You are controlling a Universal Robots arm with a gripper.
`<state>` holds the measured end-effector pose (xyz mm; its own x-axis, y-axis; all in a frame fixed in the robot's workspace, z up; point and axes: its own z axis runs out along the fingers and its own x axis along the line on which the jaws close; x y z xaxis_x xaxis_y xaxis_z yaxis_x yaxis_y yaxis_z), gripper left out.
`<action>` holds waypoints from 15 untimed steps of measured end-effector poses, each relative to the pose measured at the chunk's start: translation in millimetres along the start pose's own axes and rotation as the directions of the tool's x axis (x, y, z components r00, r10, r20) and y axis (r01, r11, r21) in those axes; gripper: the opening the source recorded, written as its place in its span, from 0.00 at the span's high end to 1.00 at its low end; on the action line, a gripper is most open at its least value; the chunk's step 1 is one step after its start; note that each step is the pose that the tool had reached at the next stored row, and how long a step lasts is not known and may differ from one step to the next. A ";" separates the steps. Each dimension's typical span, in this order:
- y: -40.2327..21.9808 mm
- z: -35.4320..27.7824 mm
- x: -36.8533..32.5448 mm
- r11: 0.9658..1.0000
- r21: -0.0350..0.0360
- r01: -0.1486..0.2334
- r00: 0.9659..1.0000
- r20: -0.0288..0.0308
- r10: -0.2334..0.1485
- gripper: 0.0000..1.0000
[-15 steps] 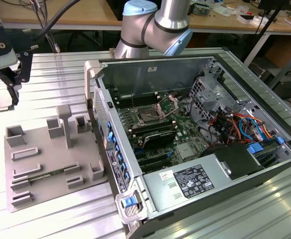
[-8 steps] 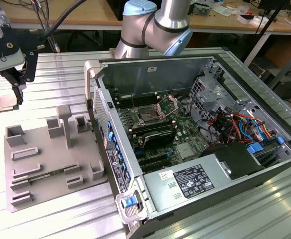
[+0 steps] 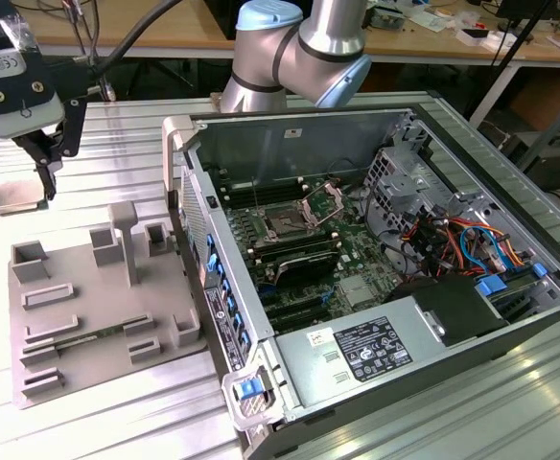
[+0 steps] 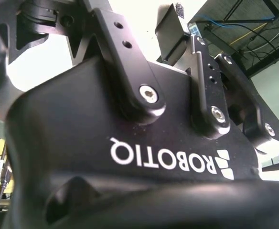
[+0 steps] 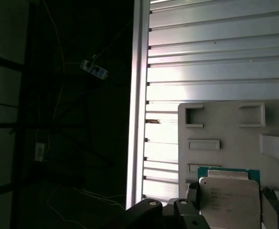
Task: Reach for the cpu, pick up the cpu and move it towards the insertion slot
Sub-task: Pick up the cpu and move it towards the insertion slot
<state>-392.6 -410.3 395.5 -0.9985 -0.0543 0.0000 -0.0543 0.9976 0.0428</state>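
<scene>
In the exterior view, my gripper [image 3: 13,190] hangs at the far left, above the slatted table and beyond the far edge of the grey fixture [image 3: 88,307]. It is shut on the cpu [image 3: 10,201], a thin pale square held flat and clear of the surface. In the first wrist view the cpu [image 5: 228,198] shows a dull silver top with a green rim, clamped between the two fingers [image 5: 191,194]. The insertion slot [image 3: 285,223], a square socket with a dark centre and its metal bracket raised, lies on the motherboard inside the open computer case, well to the exterior view's right of the gripper.
The case's grey side wall [image 3: 189,206] stands between the fixture and the motherboard. Upright posts [image 3: 125,240] rise from the fixture. Memory slots, a power supply [image 3: 371,347] and cable bundles [image 3: 462,240] crowd the case. The arm's elbow [image 3: 299,43] reaches over the case's back.
</scene>
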 end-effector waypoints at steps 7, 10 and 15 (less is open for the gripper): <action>-0.5 -0.1 -8.5 1.000 0.000 0.000 1.000 0.000 0.000 0.45; -0.6 0.0 -12.1 1.000 0.000 0.000 1.000 0.000 0.000 0.45; -1.0 -0.1 -18.7 1.000 0.000 0.000 1.000 0.000 0.000 0.45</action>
<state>-373.9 -410.3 395.5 -0.9985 -0.0543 0.0001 -0.0542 0.9976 0.0428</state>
